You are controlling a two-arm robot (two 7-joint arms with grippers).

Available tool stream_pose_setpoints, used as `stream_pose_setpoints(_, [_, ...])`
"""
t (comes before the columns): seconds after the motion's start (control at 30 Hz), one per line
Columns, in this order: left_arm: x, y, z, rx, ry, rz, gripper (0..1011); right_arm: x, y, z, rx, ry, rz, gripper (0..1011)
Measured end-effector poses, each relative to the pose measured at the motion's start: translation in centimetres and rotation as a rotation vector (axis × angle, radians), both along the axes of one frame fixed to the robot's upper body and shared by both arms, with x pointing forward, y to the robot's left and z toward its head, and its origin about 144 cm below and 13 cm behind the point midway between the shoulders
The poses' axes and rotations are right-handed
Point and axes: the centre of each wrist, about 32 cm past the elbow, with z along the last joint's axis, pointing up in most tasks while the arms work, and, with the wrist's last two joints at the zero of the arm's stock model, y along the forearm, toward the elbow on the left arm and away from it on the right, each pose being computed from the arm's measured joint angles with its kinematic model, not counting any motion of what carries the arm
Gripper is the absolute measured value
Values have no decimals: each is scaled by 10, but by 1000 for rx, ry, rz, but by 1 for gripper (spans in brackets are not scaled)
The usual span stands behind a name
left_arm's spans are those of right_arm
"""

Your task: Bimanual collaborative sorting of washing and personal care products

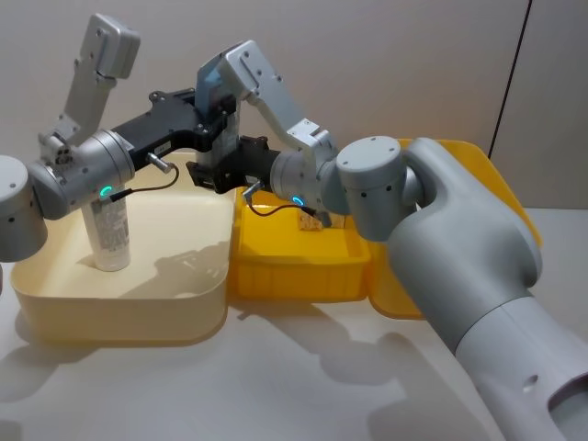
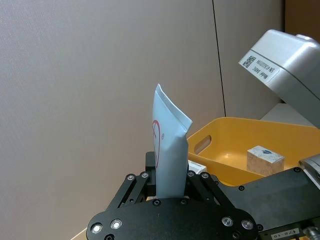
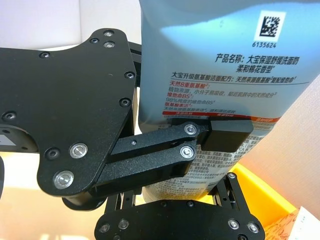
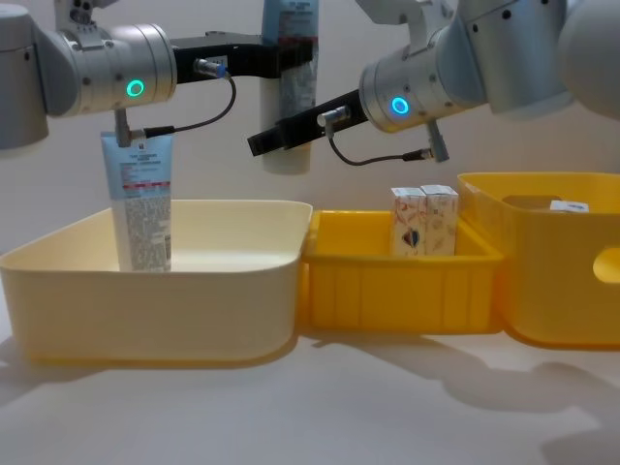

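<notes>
The left gripper (image 4: 291,53) and the right gripper (image 4: 276,136) are both clamped on one pale-blue squeeze tube (image 4: 289,92), left above right, holding it upright in the air over the inner edge of the cream tub (image 4: 155,281). Its long axis is vertical, crimped end up, so the next move seems to hinge on which gripper lets go. The tube has red and black label text and a barcode.

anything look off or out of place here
Nothing stands out. Both the left end effector and right end effector grip one tube in mid-air; another tube stands upright in the cream tub.
</notes>
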Motion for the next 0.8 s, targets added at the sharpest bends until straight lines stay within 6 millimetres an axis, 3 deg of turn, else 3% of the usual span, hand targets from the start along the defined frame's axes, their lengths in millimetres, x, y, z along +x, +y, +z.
stream_pose_setpoints(0.8, [0,0,0,0,0,0,239,0,0,0,0,0,0,661])
